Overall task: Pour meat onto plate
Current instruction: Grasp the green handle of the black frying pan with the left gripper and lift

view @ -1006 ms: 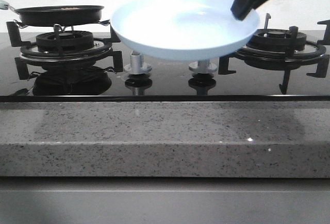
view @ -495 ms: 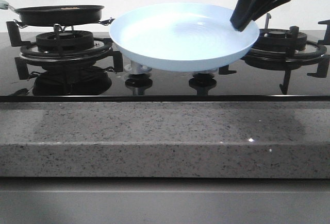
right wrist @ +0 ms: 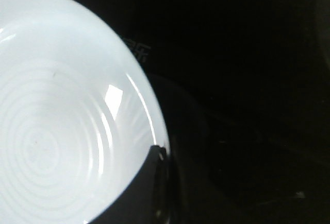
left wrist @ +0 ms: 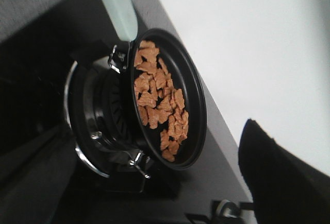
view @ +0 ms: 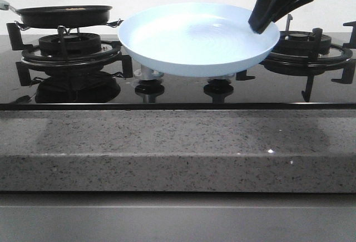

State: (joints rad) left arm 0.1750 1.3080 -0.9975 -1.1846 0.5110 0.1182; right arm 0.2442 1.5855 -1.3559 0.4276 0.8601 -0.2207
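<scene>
Front view: my right end effector [view: 261, 24] grips the plate [view: 194, 39] rim, holding it above the stove's middle, ready to receive.
Left wrist view: meat [left wrist: 157, 100] sits in the frying pan [left wrist: 193, 100] on the left burner; my left end effector is open, holding nothing.
Right wrist view: finger clamps plate [right wrist: 62, 116] edge.

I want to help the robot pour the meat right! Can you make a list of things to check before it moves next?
1. Plate held by the right end effector at its rim: ok.
2. Plate empty and ready for food: ok.
3. Meat all inside the black pan: ok.
4. Pan sitting on the left burner: ok.
5. Left end effector holding the pan handle: not ok, nothing grips it.
6. Plate close beside the pan: ok; whether they touch, cannot tell.
</scene>
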